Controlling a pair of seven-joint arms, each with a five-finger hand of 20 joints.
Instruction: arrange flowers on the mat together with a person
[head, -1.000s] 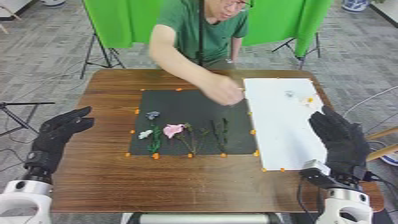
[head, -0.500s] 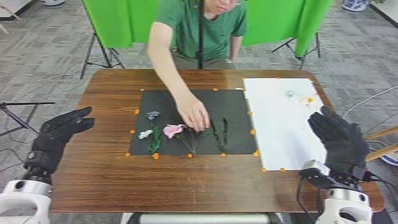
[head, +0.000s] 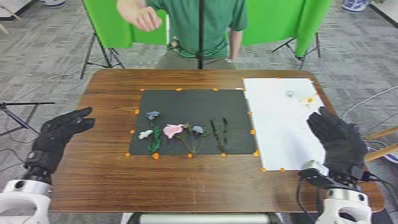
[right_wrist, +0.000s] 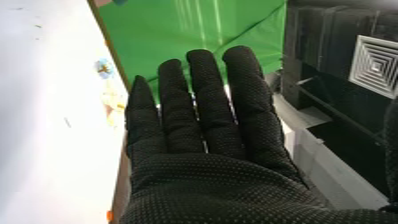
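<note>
At right, the right hand (head: 338, 134) has straight fingers, tips slightly apart. At left, the left hand (head: 59, 131) has extended fingers, thumb apart. Between them, a dark mat (head: 182, 102) at center holds a pink flower (head: 173, 130), a white flower (head: 145, 134), two blue flowers (head: 197, 129) and green stems (head: 225, 135). Pale flowers (head: 307, 100) lie on a white sheet (head: 275, 115), upper right.

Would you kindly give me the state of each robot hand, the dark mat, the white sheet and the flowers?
Left hand: open, empty
Right hand: open, fingers straight, empty
Dark mat: spread flat
White sheet: spread flat
Pink flower: in bloom, lying on the mat
White flower: lying on the mat
Two blue flowers: lying on the mat
</note>
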